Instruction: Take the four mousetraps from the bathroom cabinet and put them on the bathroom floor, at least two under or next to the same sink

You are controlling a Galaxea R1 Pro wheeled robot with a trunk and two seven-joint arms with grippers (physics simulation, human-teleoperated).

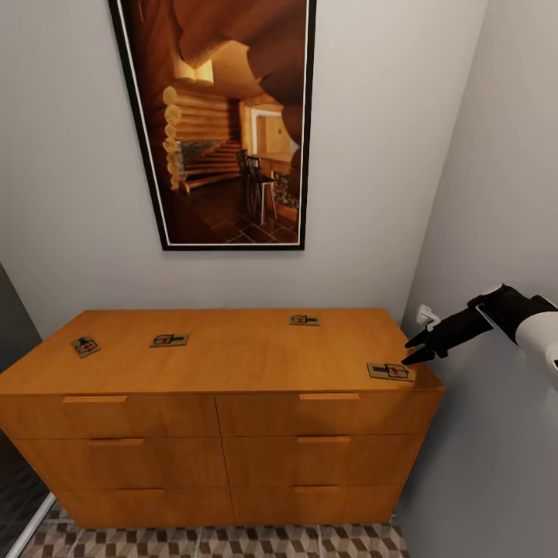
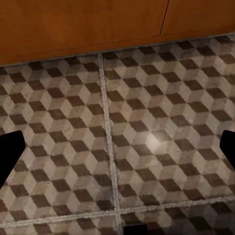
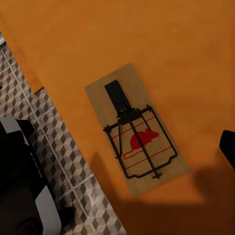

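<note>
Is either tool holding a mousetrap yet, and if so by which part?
Nothing is held. The right tool is open above the mousetrap at the cabinet's right front corner. The left wrist view shows open fingers over bare floor.

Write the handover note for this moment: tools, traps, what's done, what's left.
Right tool: open, empty, hovering beside the front-right trap on the cabinet.
Left tool: fingers wide apart, empty, facing the floor by the cabinet's base.
Traps: all four lie on the cabinet top, the others at far left, left-centre and back right.
Done: nothing moved to the floor.
Left: pick up each trap and set all four on the floor, at least two by the sink.
</note>
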